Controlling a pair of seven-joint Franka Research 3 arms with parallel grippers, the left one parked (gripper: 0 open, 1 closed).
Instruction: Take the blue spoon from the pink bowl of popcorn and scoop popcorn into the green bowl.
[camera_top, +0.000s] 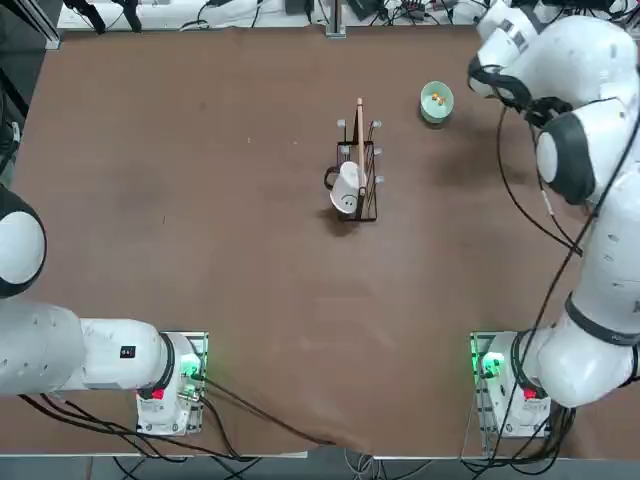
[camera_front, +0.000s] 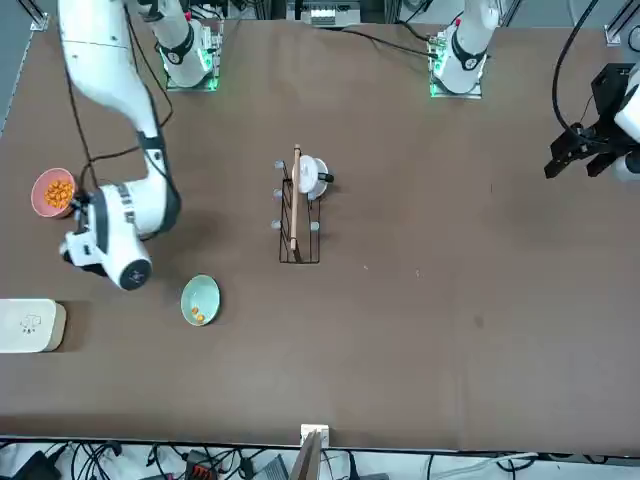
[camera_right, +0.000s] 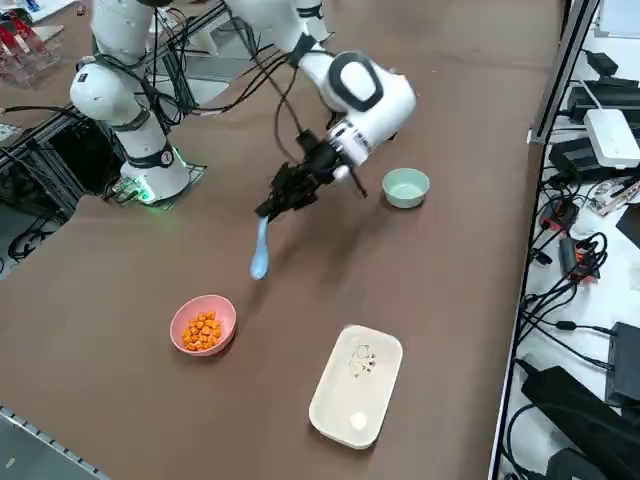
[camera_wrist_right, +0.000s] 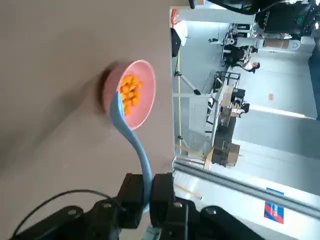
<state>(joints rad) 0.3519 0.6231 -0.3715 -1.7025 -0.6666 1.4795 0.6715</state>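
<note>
Taking the green bowl (camera_front: 200, 299) as our landmark and moving left to right in the front view, we first meet the cream-white box (camera_front: 30, 326) at the table's far left edge, lower than the bowl. Next is the pink bowl (camera_front: 54, 192), well apart from the green one and heaped with orange popcorn (camera_front: 59, 192). Just beside it hangs the right arm's bulky wrist, which hides the right gripper (camera_right: 277, 200) from this side. From the right side view we see that gripper up in the air between the two bowls, its fingers pinched on the handle of the blue spoon (camera_right: 261, 250) — the spoon hangs bowl-end down, clear of the table. In the wrist view the spoon's scoop (camera_wrist_right: 120, 107) overlaps the pink bowl's rim, though we cannot tell whether it touches. The green bowl itself holds a few orange pieces. Further right stands a wire rack (camera_front: 297, 222) with a white mug (camera_front: 311, 178) and a wooden stick, well apart from the green bowl.
</note>
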